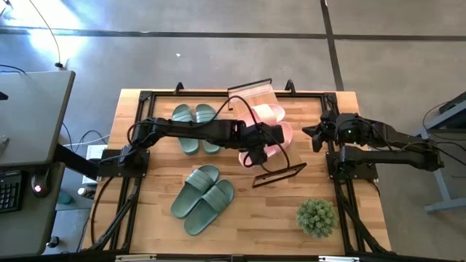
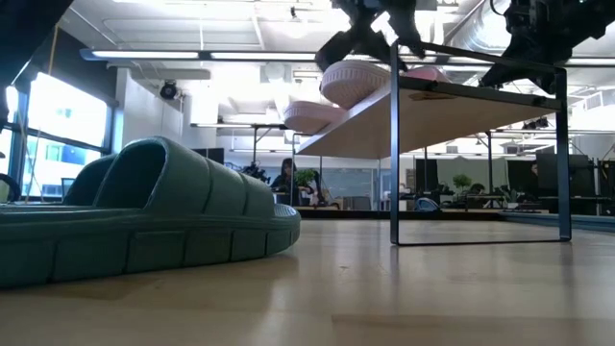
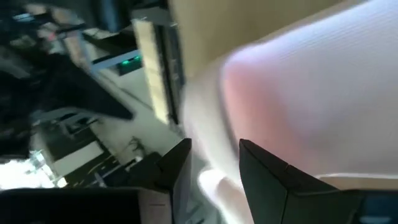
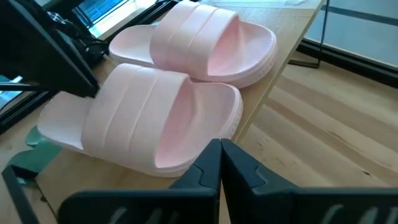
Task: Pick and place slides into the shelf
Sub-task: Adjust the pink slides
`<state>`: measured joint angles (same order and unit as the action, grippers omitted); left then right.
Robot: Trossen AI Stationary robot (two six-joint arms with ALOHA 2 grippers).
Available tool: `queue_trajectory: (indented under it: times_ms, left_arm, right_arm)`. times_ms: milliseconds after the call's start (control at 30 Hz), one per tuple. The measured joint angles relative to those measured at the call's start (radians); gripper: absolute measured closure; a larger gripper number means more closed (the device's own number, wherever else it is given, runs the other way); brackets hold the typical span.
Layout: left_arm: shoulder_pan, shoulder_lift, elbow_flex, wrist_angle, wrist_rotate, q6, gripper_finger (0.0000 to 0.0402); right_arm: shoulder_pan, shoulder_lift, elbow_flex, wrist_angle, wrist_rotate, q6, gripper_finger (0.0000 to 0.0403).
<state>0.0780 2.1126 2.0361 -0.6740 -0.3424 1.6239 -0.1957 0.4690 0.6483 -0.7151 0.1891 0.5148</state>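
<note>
Two pale pink slides lie side by side on the shelf (image 1: 253,94): one at the far side (image 1: 266,113), one nearer (image 1: 282,137). My left gripper (image 3: 214,146) reaches in from the table's left and is about to close on the nearer pink slide (image 4: 143,118). My right gripper (image 4: 221,146) waits shut at the shelf's right side (image 1: 307,133), touching nothing. One sage-green pair (image 1: 196,127) lies on the table at the far left. Another (image 1: 204,196) lies near the front. My left gripper is about to pinch the nearer pink slide at its heel end (image 4: 59,118), with pale pink rubber (image 3: 211,180) passing between the two fingers. The fingers slant down from the table's left. The slide rests sole down on the shelf top, its heel end (image 2: 312,115) overhanging the shelf's edge.
A small potted plant (image 1: 317,216) stands at the table's near right corner. The shelf's thin black frame (image 2: 394,144) stands on the table mid-right. A desk with a keyboard (image 1: 29,131) sits off the table's left side.
</note>
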Motion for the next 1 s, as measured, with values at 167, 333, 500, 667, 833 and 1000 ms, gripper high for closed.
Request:
queue_trajectory:
  times_ms: [167,333,500,667,833,1000]
  left_arm:
    - [0.000,0.023,-0.002,0.045,0.000,0.002,0.0282]
    - [0.000,0.025,-0.003,0.069,-0.005,0.021,0.0297]
    - [0.001,0.025,-0.003,0.068,-0.006,0.036,0.0364]
    - [0.008,0.025,-0.003,0.044,0.006,0.120,0.0386]
    - [0.010,0.025,-0.003,0.032,0.015,0.210,0.0394]
    - [0.035,0.025,-0.002,0.030,0.049,0.232,0.0391]
  right_arm:
    - [0.000,0.000,0.000,0.000,-0.001,-0.002,0.0403]
    - [0.000,0.000,0.000,0.000,-0.002,-0.019,0.0403]
    - [0.000,0.000,0.000,0.000,-0.002,-0.022,0.0403]
    - [0.000,0.000,0.000,0.000,-0.002,-0.026,0.0403]
    - [0.000,0.000,0.000,0.000,-0.002,-0.026,0.0403]
    - [0.000,0.000,0.000,-0.001,-0.002,-0.026,0.0403]
